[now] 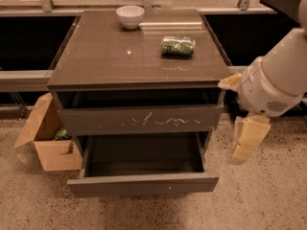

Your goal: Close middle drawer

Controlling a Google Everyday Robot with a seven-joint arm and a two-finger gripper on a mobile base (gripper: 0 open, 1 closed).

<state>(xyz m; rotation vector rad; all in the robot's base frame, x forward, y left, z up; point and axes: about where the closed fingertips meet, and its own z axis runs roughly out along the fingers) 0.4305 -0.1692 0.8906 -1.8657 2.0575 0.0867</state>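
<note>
The middle drawer (144,185) is a wide dark grey-brown drawer with a plain front and one tiny white speck right of centre. It stands pulled far out of the cabinet (120,56), and its inside shows nothing in it. Above it, the scratched drawer front (139,120) is out a little. My gripper (247,140) hangs from the white arm (273,85) to the right of the cabinet. It is level with the open drawer's right side and apart from it.
A white bowl (130,16) and a green crushed can (178,46) lie on the cabinet top. An open cardboard box (45,138) stands on the speckled floor to the left of the cabinet. Low dark benches run behind on both sides.
</note>
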